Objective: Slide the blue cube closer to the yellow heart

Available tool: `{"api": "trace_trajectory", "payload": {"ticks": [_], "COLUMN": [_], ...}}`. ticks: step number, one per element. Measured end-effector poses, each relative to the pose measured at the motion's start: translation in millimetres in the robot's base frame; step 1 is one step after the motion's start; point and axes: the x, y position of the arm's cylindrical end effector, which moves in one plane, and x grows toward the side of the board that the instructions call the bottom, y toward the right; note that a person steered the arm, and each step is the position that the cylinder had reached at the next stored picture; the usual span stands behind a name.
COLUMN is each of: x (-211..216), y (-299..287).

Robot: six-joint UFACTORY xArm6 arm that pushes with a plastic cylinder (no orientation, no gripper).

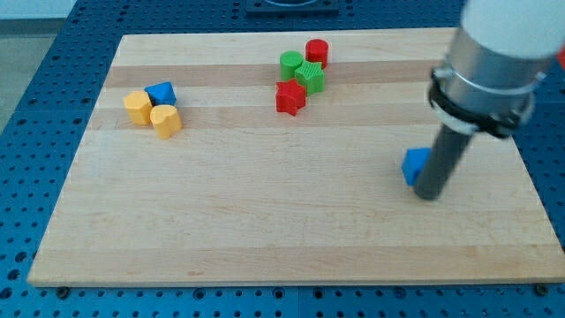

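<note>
**Tip against blue cube, view's right**

Blue cube [413, 165] sits on the board's right half, a bit below mid-height, well apart from all other blocks. My tip [427, 194] is down on the board just right of it, rod touching or nearly touching the cube's right face; rod hides part of that side, so exact contact can't be told. No jaws here, just a plain dark rod under a grey/white arm body at the view's top right; it grips nothing.

Yellow heart [165, 120] is far off at the view's left, upper half of the board. It's in a tight group of 3: yellow hex-like block [138, 107] just left & slightly above it, 2nd blue block [161, 92] just above, shape unclear, all touching or nearly so.

Top centre: another cluster. Red star [290, 96] at its lower left, green block w/ ridged top [311, 77] right above-right of it, green cylinder [290, 63] to upper left, red cylinder [317, 52] at the top. These sit packed together.

Wooden board [265, 221] lies on a blue perforated table [35, 132].
</note>
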Motion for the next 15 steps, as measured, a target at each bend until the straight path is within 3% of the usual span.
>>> {"api": "trace_trajectory", "payload": {"ticks": [1,2,3,4,6,9,10,11,12,13,15], "x": [-10.0,27.4,0.9,-66.5,-59.3,-41.9,-66.3,-136.2,-139.8,-83.5,-35.2], "y": [-13.8,17.5,77.5,59.0,19.8,-127.8,-119.9,-64.9,-8.6,-5.5,-30.6]}}
